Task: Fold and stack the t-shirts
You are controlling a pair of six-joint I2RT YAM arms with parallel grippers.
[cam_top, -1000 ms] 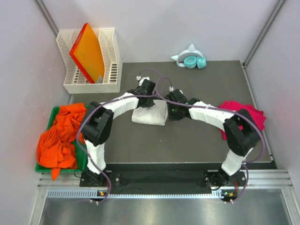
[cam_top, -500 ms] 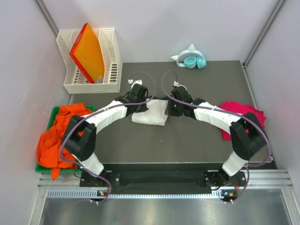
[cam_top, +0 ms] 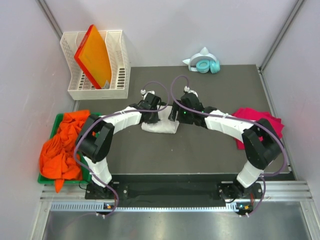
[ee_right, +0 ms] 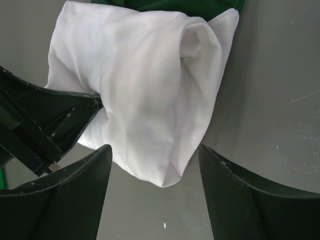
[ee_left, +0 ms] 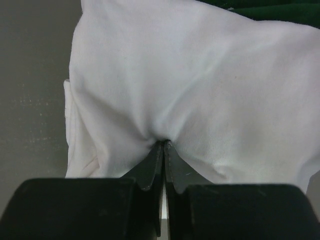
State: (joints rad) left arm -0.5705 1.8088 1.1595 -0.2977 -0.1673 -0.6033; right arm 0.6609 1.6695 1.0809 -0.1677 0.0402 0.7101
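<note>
A folded white t-shirt (cam_top: 160, 127) is seen at the middle of the bench (cam_top: 200, 150), in the centre of the top view. The left hand (ee_left: 162, 146) is clenched on it: in the left wrist view the two black fingers are pressed together, with a pucker of white cloth pinched between their tips. The right hand (ee_right: 155, 152) is released. Its fingers (ee_right: 65, 195) are spread wide at the lower corners of the right wrist view, and the rounded fold of the t-shirt is seen between and above them; no contact can be made out. A strip of dark green fabric (ee_right: 192, 6) is shown at the top edge of that view, just beyond the white cloth.

In the top view, orange t-shirts (cam_top: 62, 145) are heaped in a green bin (cam_top: 55, 122) at the left edge, spilling over its rim. A magenta t-shirt (cam_top: 270, 120) is laid at the right of the bench, partly hidden by the right arm. A white rack (cam_top: 121, 55) holding an orange folder (cam_top: 92, 52) is seen at the upper left, and teal headphones (cam_top: 206, 65) at the bench's far edge.
</note>
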